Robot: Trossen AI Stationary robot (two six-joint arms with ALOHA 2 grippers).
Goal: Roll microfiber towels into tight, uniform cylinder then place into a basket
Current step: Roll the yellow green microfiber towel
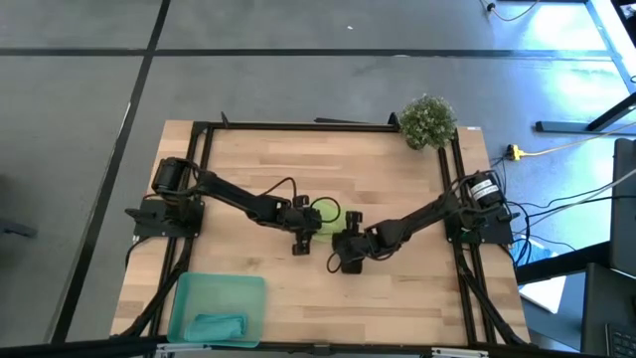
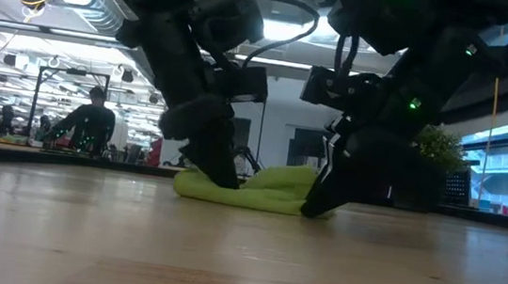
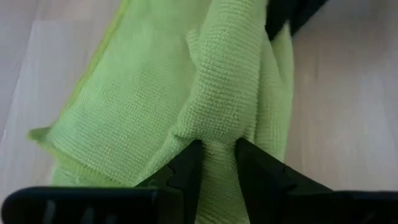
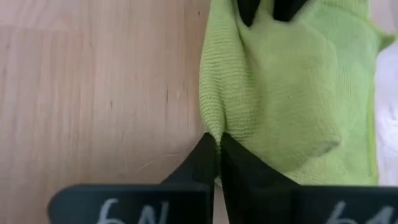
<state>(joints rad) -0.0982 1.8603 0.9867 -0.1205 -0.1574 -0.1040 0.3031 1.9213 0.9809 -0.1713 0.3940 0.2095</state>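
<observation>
We have both grippers down on the lime towel [image 1: 324, 215] at mid-table. Our left gripper [image 3: 216, 163] is part open over a raised fold of it, and our right gripper [image 4: 217, 155] is clamped on the opposite edge, fingers nearly touching. Between the two, the cloth lies bunched and loosely folded, not yet a tight cylinder (the low view shows a low, uneven mound). The teal towel [image 1: 220, 325] already lies in the basket [image 1: 187, 294], well off from both grippers. We judge roughly half remains: finish rolling, then carry across.
</observation>
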